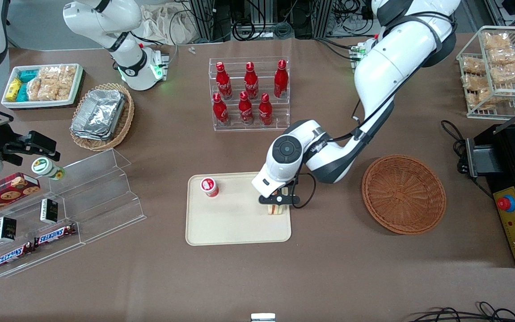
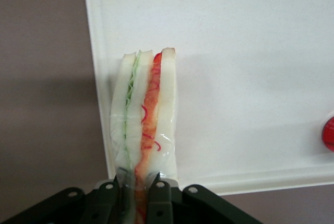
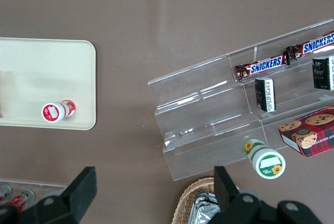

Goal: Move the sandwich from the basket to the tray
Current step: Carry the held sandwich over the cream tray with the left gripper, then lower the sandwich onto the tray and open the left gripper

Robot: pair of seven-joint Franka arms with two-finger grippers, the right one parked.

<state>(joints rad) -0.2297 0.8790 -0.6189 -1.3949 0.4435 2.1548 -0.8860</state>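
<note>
Tray (image 1: 230, 223) nearest the camera, sandwich (image 1: 276, 207) held upright over its edge toward the basket (image 1: 403, 193), claw (image 1: 279, 200) clamped on the wedge; basket emptied. Transfer nearly done: left to lower, let go, pull away from the sandwich

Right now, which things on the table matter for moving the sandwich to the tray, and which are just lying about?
Part of the job:
triangular white-bread sandwich, gripped in the left arm's hand above the tray's edge
flat beige plastic tray
round reddish-brown wicker basket, no sandwich in it

Just lying about:
small red-and-white cup on the tray
red bottles in a clear rack
Snickers bars
foil containers
</note>
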